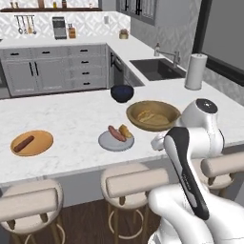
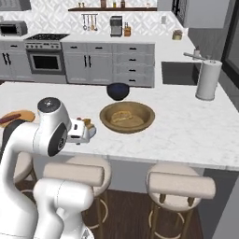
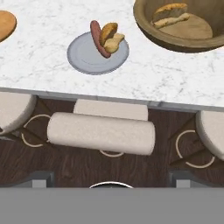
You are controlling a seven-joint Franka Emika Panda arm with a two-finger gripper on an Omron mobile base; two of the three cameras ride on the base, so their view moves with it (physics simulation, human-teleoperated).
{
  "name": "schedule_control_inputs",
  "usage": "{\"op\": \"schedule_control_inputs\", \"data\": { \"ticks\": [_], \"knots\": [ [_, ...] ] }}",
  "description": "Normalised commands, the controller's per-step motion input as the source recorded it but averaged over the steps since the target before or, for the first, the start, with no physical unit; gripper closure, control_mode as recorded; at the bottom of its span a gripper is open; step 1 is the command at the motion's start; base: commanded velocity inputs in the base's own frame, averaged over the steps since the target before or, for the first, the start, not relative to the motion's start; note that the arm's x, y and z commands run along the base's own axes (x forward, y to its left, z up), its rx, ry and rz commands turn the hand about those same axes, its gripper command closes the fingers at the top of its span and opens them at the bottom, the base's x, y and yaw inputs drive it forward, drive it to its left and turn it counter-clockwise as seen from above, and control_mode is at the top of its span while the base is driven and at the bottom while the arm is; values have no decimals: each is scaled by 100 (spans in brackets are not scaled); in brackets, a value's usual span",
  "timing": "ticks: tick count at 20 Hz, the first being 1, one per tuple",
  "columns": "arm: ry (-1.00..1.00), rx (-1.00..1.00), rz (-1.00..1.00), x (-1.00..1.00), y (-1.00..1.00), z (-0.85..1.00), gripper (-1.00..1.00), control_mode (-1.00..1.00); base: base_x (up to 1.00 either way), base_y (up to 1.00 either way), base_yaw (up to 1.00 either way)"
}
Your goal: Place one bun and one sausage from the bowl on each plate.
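The wooden bowl (image 1: pixel 164 125) (image 2: pixel 145 122) (image 3: pixel 151 34) holds one bun (image 1: pixel 145 116) (image 2: pixel 122 116) (image 3: pixel 171 13). To its left, the grey plate (image 1: pixel 108 144) (image 3: pixel 85 59) carries a sausage (image 1: pixel 116 134) (image 3: pixel 98 38) and a bun (image 1: pixel 126 130) (image 2: pixel 87 124) (image 3: pixel 110 37). The orange-brown plate (image 1: pixel 40 138) (image 2: pixel 25 113) (image 3: pixel 5 24) at far left bears only a sausage (image 1: pixel 24 143) (image 2: pixel 10 117). My gripper (image 1: pixel 156 142) (image 2: pixel 89 133) (image 3: pixel 111 177) hangs above the counter's front edge near the grey plate, open, with nothing between its fingers.
A dark blue-black bowl (image 1: pixel 122 93) (image 2: pixel 118 91) stands behind the wooden bowl. A paper towel roll (image 1: pixel 196 71) (image 2: pixel 207 79) and a sink (image 1: pixel 157 69) lie at the back right. Padded stools (image 1: pixel 138 181) (image 2: pixel 179 184) (image 3: pixel 100 131) line the counter's front.
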Motion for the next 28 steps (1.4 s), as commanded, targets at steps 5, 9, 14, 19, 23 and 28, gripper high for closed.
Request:
{"op": "schedule_control_inputs", "data": {
  "ticks": [5, 9, 14, 19, 23, 28],
  "knots": [
    [0, 0, 0, 0, 0, 0, -100, 100, 52, -24, 0],
    [0, 0, 0, 0, 0, 0, -100, 100, 58, -18, 0],
    [0, 0, 0, 0, 0, 0, -100, 100, 48, -29, 0],
    [12, 18, -10, 25, -45, 0, -100, -100, 0, 0, 0],
    [28, 16, -35, 70, -44, 0, -100, -100, 0, 0, 0],
    [24, 10, -37, 80, -44, -5, -100, -100, 0, 0, 0]
  ]
}}
